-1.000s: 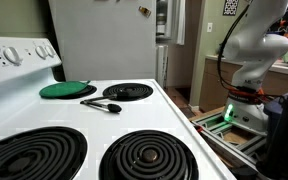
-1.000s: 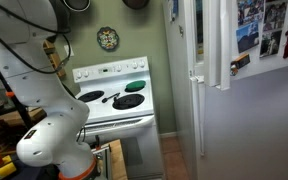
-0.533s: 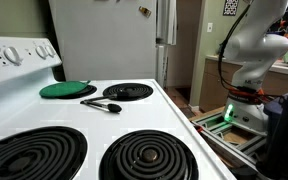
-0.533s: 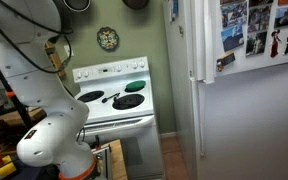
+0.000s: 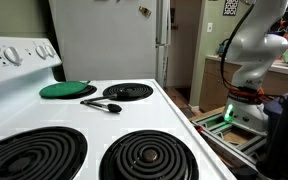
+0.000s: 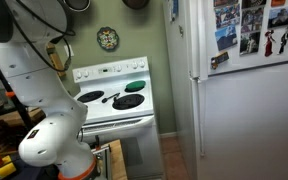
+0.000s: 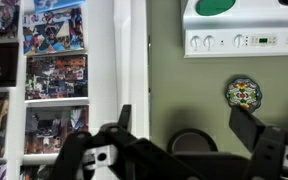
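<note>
In the wrist view, which stands upside down, my gripper [image 7: 184,125] is open and empty, with its two dark fingers spread wide. It faces a green wall with a dark round pan [image 7: 194,142] and a small decorated plate [image 7: 244,93]. The white fridge door [image 7: 59,70], covered with photos, is to the right, with its edge close to the right finger. The gripper does not touch it. In both exterior views only the white arm shows [image 5: 252,55] [image 6: 44,100]; the gripper itself is out of frame.
A white stove [image 5: 134,120] with coil burners carries a green round lid [image 5: 68,89] and a black utensil [image 5: 101,104]. The stove also shows in an exterior view [image 6: 114,100], beside the fridge door [image 6: 249,100]. The arm's base stands on the floor on a metal frame [image 5: 229,125].
The fridge door has swung further round, and its photo-covered front now faces the exterior camera more squarely. The gap at the fridge's side has narrowed. The arm has shifted slightly.
</note>
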### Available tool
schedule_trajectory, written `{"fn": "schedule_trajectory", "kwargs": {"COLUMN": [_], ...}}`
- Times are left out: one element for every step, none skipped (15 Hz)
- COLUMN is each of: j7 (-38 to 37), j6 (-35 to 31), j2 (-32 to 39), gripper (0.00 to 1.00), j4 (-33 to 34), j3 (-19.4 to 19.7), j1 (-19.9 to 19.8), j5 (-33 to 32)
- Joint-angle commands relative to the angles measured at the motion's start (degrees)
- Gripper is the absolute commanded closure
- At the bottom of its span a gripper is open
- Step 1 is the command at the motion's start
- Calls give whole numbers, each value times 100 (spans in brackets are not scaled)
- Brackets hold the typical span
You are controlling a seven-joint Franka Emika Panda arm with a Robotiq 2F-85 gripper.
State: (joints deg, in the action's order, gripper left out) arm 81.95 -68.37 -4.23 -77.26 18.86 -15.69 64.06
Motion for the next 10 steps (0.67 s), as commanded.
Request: {"fn": "schedule_trajectory", "kwargs": {"j7": [132, 163, 164, 160, 173, 172, 144, 133, 113, 113], "j6": [-228, -212, -227, -244, -275, -326, -394, -461, -614, -705], "j2": [-184, -192, -164, -162, -168, -182, -205, -211, -232, -229], "gripper": [0, 0, 0, 0, 0, 0, 0, 0, 0, 0], "j4": [-481, -554, -558, -597, -646, -698, -759, -808, -885, -912], "j3": [-210, -260, -300, -341, -369, -399, -439, -467, -504, -531], "j1": [175, 214, 238, 261, 277, 297, 321, 340, 365, 381], "j5": [258, 308, 368, 406, 474, 547, 561, 608, 677, 710]}}
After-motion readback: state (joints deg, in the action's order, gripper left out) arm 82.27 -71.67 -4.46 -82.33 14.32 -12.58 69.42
